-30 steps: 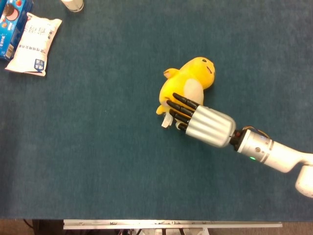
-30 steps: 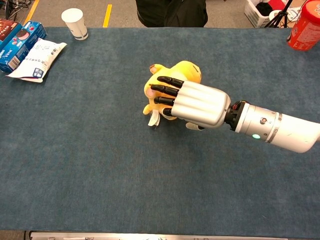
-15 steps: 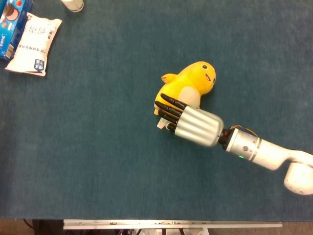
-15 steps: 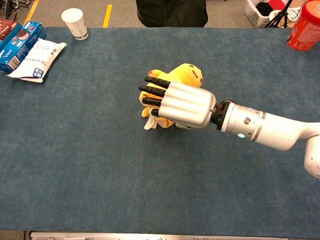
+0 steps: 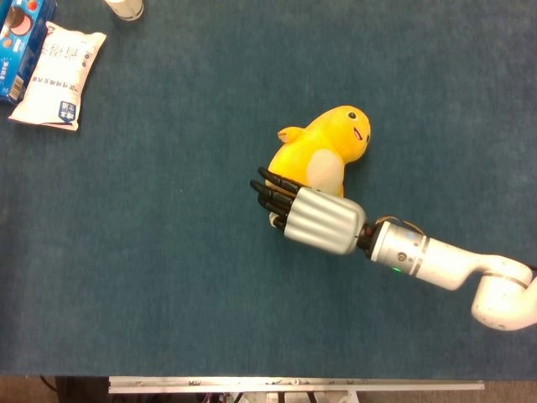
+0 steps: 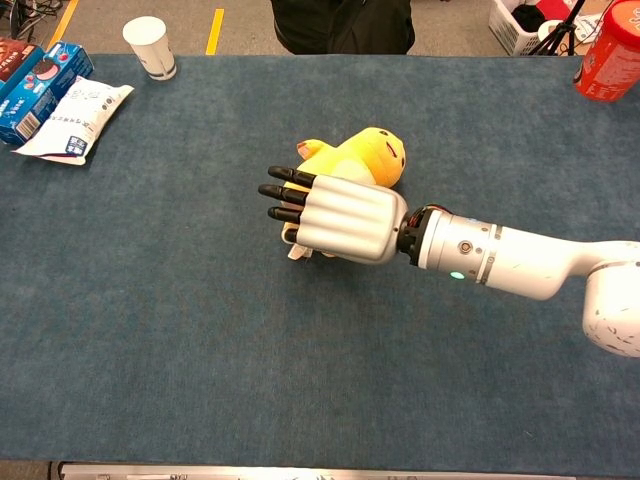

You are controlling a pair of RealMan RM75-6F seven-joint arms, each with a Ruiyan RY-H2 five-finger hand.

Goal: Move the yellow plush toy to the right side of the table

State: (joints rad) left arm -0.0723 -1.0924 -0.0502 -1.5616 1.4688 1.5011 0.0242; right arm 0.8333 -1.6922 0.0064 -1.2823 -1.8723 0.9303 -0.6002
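Now the right hand is lying over the lower end of the yellow plush toy near mid-table — fingers extended, apparently not gripping — so curling them around it should precede dragging rightward.

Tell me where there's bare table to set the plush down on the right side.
Bare blue table runs right of the yellow plush toy, between the red can at the far corner and the right arm. The near strip below the arm is bare too. The far left corner is crowded: snack packet, blue box, paper cup.
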